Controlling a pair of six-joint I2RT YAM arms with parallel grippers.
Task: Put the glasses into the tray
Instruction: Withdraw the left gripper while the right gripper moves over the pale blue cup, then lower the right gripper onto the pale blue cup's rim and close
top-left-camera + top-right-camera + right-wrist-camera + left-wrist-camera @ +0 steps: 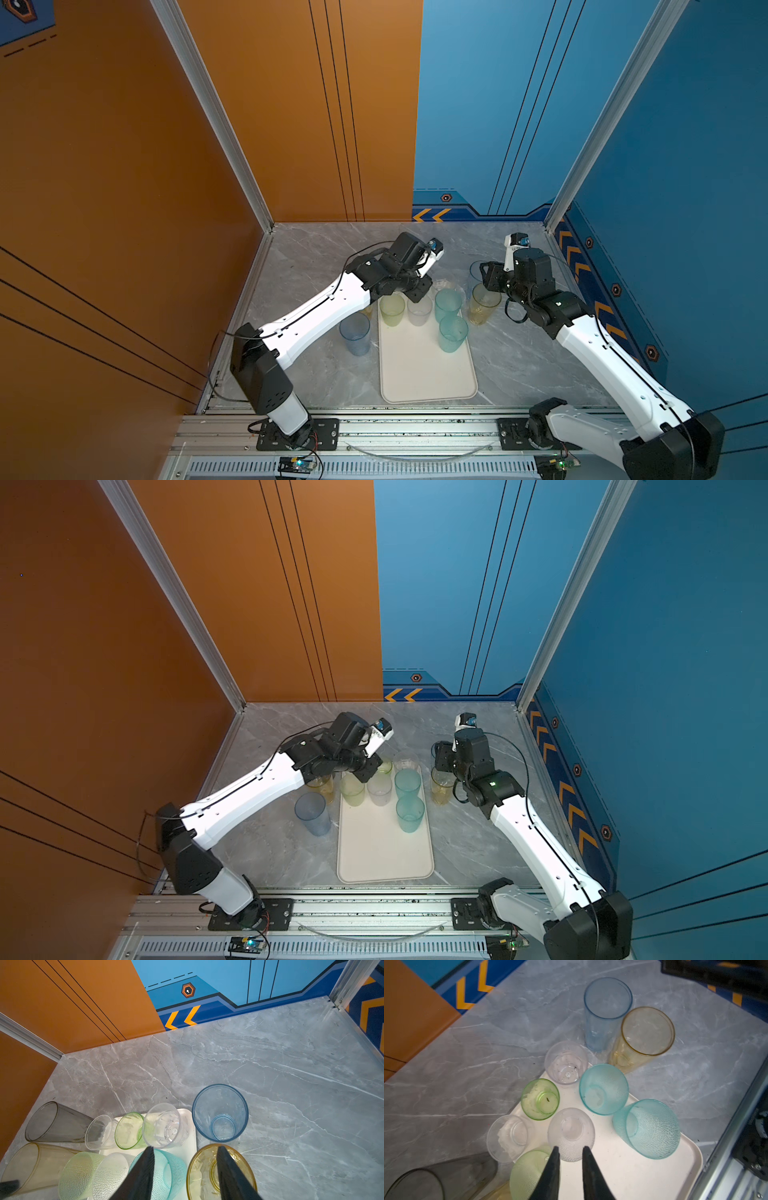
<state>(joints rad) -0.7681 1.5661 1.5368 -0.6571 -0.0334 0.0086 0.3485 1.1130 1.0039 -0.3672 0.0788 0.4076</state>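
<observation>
Ahead of the barely open, empty left gripper point(570, 1148) stands a frosted clear dimpled tumbler point(571, 1126); the half-open, empty right gripper point(186, 1147) overhangs a yellow translucent tumbler point(203, 1172).

- tray point(428, 376): plain cream-white.
- pebbled tumbler point(603, 1089): frosted teal, dimpled all over.
- short glass point(540, 1098): clear green.
- tall blue tumbler point(607, 1012): light blue.
- tall yellow tumbler point(643, 1036): amber-yellow.
- grey tumbler point(56, 1123): smoky grey.
- tabletop point(270, 1064): grey marble, white veins.
- orange wall panel point(291, 124): thin black lines.
- blue wall panel point(478, 104): orange chevrons at its foot.
</observation>
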